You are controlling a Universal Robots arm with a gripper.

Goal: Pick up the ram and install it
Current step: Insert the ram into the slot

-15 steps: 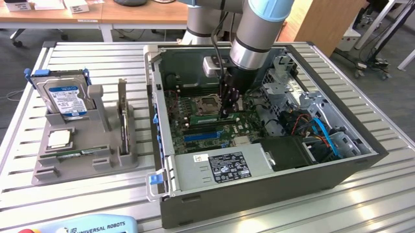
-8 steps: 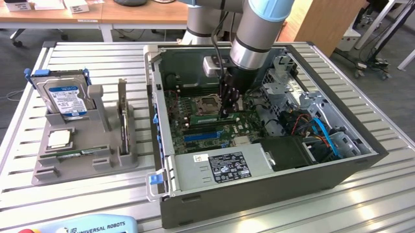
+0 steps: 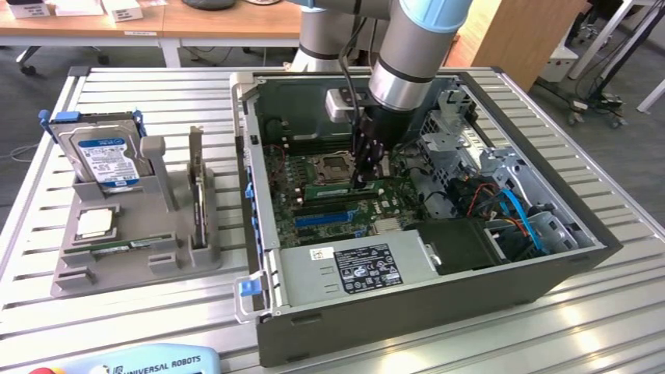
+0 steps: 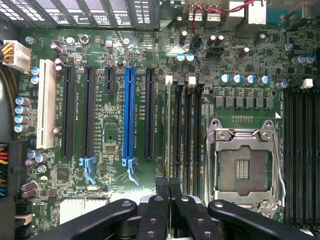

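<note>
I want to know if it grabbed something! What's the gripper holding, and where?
Likely the ram, pinched edge-on by its top edge in the shut gripper.

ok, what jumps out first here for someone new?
The shut pincer sits low inside the open computer case, over the memory slots. Beside them, a blue slot and the empty processor socket. A blue-labelled hard drive stands in the grey rack at the exterior view's left.

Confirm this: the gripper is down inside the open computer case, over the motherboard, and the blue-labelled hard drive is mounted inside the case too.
Not quite. The exterior view shows the hard drive standing in the grey holder on the table, outside the computer case at that view's left. The gripper is indeed down inside the open case, over the motherboard.
</note>
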